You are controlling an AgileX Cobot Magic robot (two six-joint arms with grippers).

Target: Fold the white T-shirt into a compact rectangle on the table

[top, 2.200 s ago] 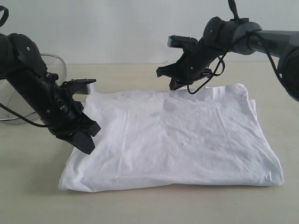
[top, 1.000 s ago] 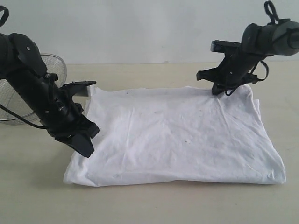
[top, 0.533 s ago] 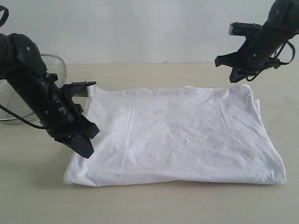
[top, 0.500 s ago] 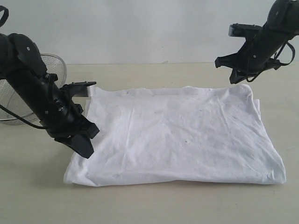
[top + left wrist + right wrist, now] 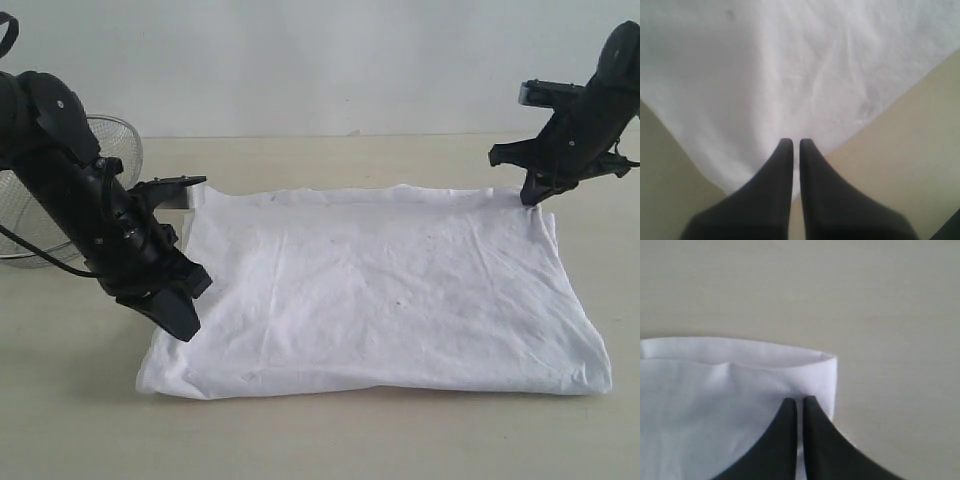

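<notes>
Shirt first: the white T-shirt [image 5: 390, 290] lies flat in the middle of the tabletop [image 5: 300, 440]. It is already folded into a wide shape w/ more than one layer, plain side up, no red letters showing.

Read the outside camera like a clock w/ the shirt at the centre. The left hand [image 5: 183, 322] is at approx 9 o'clock, tip over the shirt's edge. The right hand [image 5: 531, 197] is at approx 2 o'clock, tip down at the far corner. A wire bowl [image 5: 118, 150] sits at 10 o'clock, apart from the shirt.

Both hands are clenched, fingers pressed together. No cloth shows betw. the fingers in either wrist view, so I think neither hand is grasping the shirt. Can't tell if the tips touch it.

How it will handle, my guess: the cloth is light, soft & floppy. It won't break. It will sag, wrinkle & drag if pulled from one spot only. The layers can slide apart, esp. at the 2 o'clock corner, where a folded edge stacks up. Best places to take hold are the corners. Pinch through all layers at once, one hand per corner, and lift both together so the next fold stays straight.
</notes>
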